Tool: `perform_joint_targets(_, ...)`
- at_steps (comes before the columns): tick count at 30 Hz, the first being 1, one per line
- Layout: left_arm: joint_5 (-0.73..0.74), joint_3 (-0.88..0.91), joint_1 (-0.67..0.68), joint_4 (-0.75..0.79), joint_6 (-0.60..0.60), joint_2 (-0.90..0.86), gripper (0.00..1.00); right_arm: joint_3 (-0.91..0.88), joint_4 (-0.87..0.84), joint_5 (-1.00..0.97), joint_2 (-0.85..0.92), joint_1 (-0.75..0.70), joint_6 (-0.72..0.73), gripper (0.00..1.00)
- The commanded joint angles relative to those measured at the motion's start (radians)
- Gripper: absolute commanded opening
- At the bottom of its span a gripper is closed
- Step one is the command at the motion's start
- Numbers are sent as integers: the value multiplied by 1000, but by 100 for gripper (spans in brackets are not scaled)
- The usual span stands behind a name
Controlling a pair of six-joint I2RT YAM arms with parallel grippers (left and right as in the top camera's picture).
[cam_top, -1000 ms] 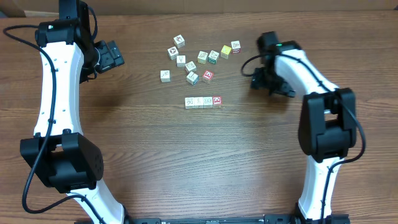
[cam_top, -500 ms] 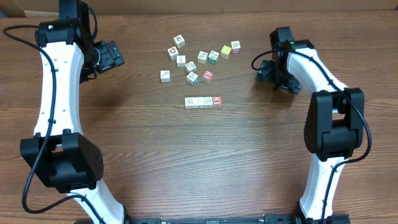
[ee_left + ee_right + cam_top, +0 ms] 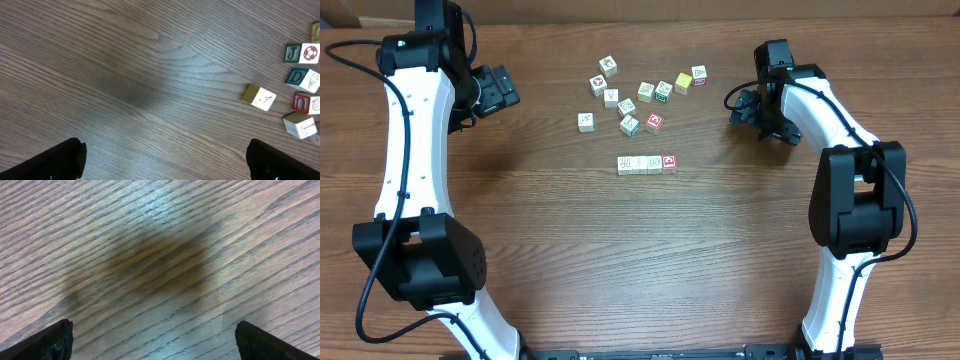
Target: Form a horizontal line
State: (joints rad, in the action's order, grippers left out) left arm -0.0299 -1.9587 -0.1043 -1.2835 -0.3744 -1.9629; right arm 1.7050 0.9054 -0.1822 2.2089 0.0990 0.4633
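The horizontal line (image 3: 647,163) is a straight row of touching small cubes, pale cream with a red-faced one at its right end, in the middle of the table. Loose picture cubes (image 3: 638,98) lie scattered above it. My left gripper (image 3: 506,90) hovers far left of the cubes; in the left wrist view (image 3: 165,162) its fingers are wide apart over bare wood. My right gripper (image 3: 752,112) is at the right, away from the row; in the right wrist view (image 3: 152,340) it is open and empty over bare wood.
In the left wrist view several loose cubes (image 3: 258,97) sit at the right edge. The wooden table (image 3: 620,250) stretches below the row. Both arm bases stand at the front corners.
My right gripper has drawn back to the right and up, away from the cubes. The left arm and the row have not moved.
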Motion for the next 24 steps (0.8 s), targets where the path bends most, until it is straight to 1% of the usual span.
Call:
perform_joint_targets(1, 4, -6, 13, 2, -7, 5, 100, -4, -5, 4, -36, 0, 0, 100)
perform_joint_targets(8, 4, -6, -7, 2, -7, 5, 100, -4, -5, 4, -36, 0, 0, 100)
perform_joint_targets(24, 4, -6, 3, 1, -7, 19, 99, -4, -5, 4, -36, 0, 0, 100)
